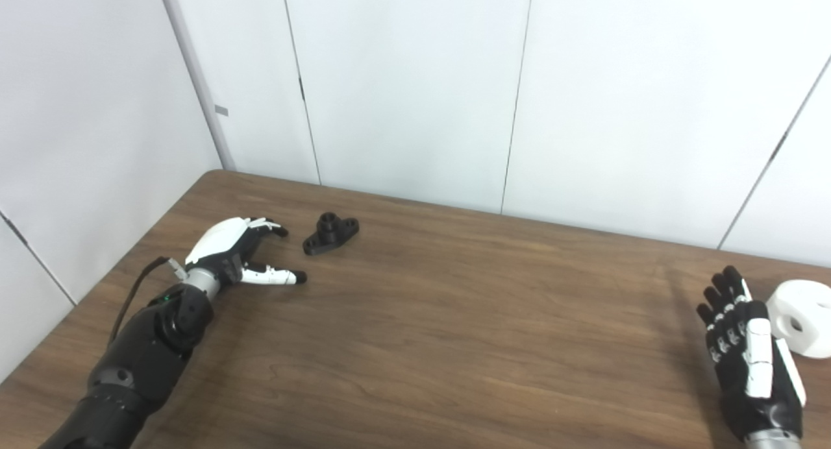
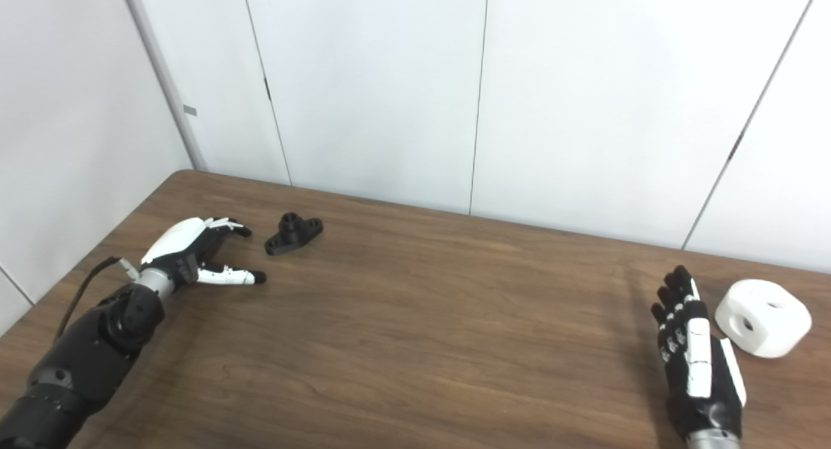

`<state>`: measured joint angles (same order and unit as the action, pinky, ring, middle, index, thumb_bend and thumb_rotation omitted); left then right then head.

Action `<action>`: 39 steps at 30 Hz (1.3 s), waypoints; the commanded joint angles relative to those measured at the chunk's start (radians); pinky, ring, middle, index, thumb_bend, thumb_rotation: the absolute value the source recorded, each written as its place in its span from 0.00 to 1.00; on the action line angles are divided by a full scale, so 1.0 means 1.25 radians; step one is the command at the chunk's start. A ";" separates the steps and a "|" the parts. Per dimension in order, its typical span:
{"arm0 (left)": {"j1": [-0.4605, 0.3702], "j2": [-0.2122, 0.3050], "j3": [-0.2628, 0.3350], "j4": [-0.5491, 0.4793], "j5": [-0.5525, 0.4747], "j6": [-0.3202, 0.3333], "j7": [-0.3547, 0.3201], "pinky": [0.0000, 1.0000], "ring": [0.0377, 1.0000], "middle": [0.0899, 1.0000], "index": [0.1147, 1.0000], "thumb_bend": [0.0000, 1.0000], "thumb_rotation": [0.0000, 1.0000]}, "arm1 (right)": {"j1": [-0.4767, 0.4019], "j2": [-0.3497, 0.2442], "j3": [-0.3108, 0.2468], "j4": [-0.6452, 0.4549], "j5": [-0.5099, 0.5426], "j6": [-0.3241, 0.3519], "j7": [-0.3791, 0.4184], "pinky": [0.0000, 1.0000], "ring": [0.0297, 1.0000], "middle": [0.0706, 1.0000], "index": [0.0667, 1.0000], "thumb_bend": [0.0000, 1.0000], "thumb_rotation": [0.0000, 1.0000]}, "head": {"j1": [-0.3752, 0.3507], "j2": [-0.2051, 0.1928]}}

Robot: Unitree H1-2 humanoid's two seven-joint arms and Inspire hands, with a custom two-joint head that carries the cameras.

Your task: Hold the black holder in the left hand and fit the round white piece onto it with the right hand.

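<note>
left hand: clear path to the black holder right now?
Probably yes. The left hand is open on the table, just left of the holder, fingers toward it, not touching. Bare wood lies between them.

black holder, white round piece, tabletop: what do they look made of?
Black holder: matte black, likely molded or printed plastic; no gloss. Round white piece: matte white, probably plastic, with clean bored holes. Table: dark wood-grain surface, possibly laminate, faint sheen.
</note>
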<state>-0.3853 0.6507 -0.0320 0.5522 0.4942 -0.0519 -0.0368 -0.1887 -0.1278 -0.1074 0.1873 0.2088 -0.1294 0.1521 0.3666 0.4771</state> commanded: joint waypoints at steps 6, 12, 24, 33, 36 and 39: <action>-0.045 0.021 -0.001 0.039 -0.022 -0.014 0.020 1.00 1.00 0.94 0.80 1.00 0.52 | 0.050 0.003 -0.007 0.018 0.009 -0.012 0.003 1.00 1.00 1.00 1.00 0.32 1.00 | 0.008 -0.003; -0.064 0.007 -0.004 0.078 -0.039 -0.028 0.041 1.00 1.00 0.92 0.78 1.00 0.47 | 0.055 -0.001 -0.005 0.003 0.004 -0.003 0.004 1.00 1.00 1.00 1.00 0.34 1.00 | 0.003 0.000; -0.089 0.001 -0.037 0.129 -0.049 -0.058 0.060 1.00 0.99 0.92 0.77 1.00 0.45 | 0.066 0.016 -0.006 -0.040 0.011 0.006 -0.006 1.00 1.00 1.00 1.00 0.35 1.00 | -0.011 0.009; -0.100 -0.010 -0.061 0.146 -0.040 -0.070 0.088 1.00 0.98 0.91 0.77 1.00 0.25 | 0.071 0.021 -0.001 -0.063 -0.002 0.021 -0.018 1.00 1.00 1.00 1.00 0.36 1.00 | -0.021 0.010; -0.105 -0.010 -0.068 0.157 -0.042 -0.084 0.093 1.00 0.98 0.91 0.76 1.00 0.20 | 0.073 0.025 -0.002 -0.072 -0.005 0.029 -0.026 1.00 1.00 1.00 1.00 0.36 1.00 | -0.022 0.010; -0.105 -0.010 -0.070 0.153 -0.045 -0.083 0.093 1.00 0.98 0.91 0.76 1.00 0.16 | 0.073 0.026 0.000 -0.075 -0.006 0.028 -0.027 1.00 1.00 1.00 1.00 0.37 1.00 | -0.026 0.010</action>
<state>-0.4889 0.6335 -0.1072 0.7539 0.4290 -0.1386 0.0765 -0.1198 -0.1091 -0.1113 0.0808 0.2031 -0.0851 0.1202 0.3359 0.4893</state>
